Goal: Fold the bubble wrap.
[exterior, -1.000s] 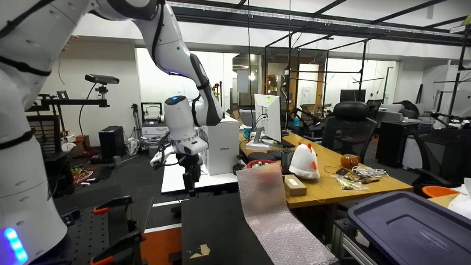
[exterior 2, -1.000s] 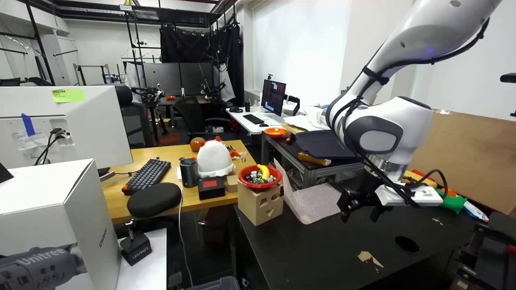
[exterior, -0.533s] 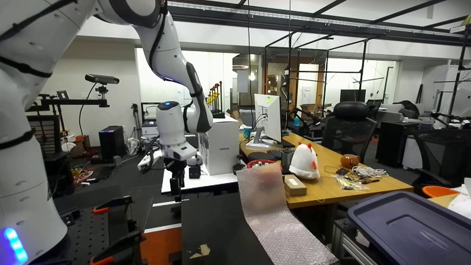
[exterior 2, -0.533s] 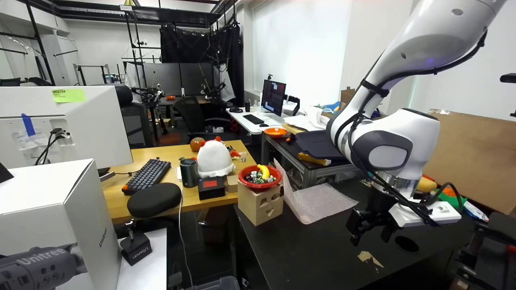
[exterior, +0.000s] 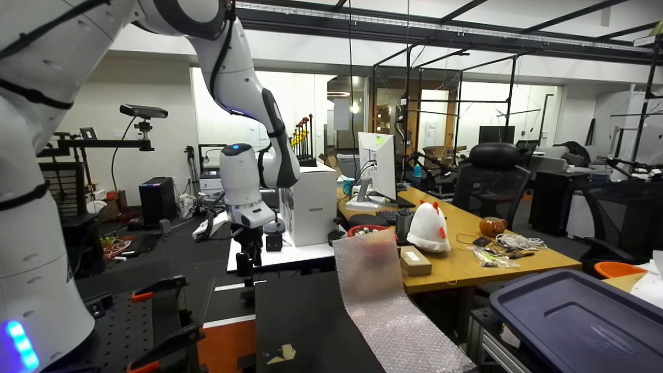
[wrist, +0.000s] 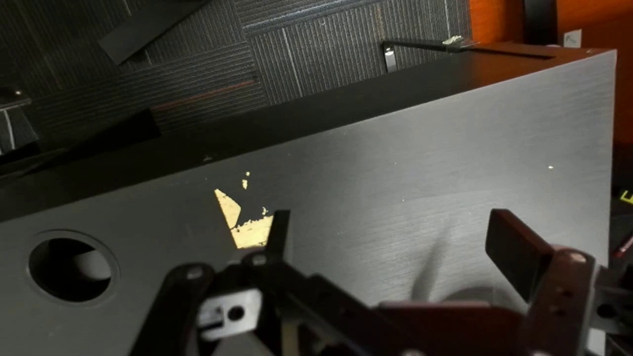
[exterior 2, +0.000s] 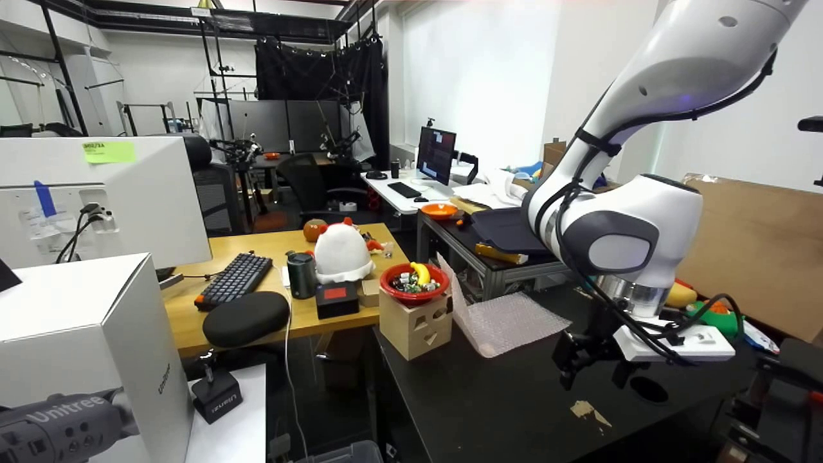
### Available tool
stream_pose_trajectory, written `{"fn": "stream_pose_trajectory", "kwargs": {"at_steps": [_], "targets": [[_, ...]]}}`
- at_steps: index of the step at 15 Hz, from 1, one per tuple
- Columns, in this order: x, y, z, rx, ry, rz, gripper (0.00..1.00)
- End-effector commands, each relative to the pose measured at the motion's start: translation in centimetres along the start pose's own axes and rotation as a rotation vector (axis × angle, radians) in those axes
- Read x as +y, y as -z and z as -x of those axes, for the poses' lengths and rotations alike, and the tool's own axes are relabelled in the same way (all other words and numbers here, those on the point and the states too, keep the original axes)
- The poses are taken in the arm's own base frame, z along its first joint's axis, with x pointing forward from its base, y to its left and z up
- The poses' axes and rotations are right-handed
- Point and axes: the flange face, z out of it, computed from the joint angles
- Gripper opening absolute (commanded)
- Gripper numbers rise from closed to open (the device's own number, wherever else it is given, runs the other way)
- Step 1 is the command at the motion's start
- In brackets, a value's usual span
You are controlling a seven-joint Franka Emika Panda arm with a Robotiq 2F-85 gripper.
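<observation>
Lower centre in an exterior view, translucent whitish rectangular plastic bubble wrap [exterior: 387, 309] sits frame-right of your empty, wide-spread black jaws, long axis slanting down-right.

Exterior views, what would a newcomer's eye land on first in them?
Probably the white robot arm, its open gripper hanging above the black table. Next, the bubble wrap, part lying flat on that table, part rising beside a wooden box that carries a red bowl. Then the red-trimmed white plush on the wooden desk.
</observation>
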Motion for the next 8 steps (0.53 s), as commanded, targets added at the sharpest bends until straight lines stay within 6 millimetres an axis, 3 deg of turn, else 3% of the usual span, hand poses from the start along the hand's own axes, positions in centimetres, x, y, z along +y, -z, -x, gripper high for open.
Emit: {"fn": "stream_pose_trajectory", "kwargs": {"at_steps": [1, 5, 8], "targets": [[1.2, 2.1, -2.2, 0.068, -0.132, 0.004, 1.0], [3.0, 3.8, -5.2, 0.118, -0.333, -0.013, 1.0], [2.6, 4.3, -7.1, 0.135, -0.489, -0.054, 1.0]]}}
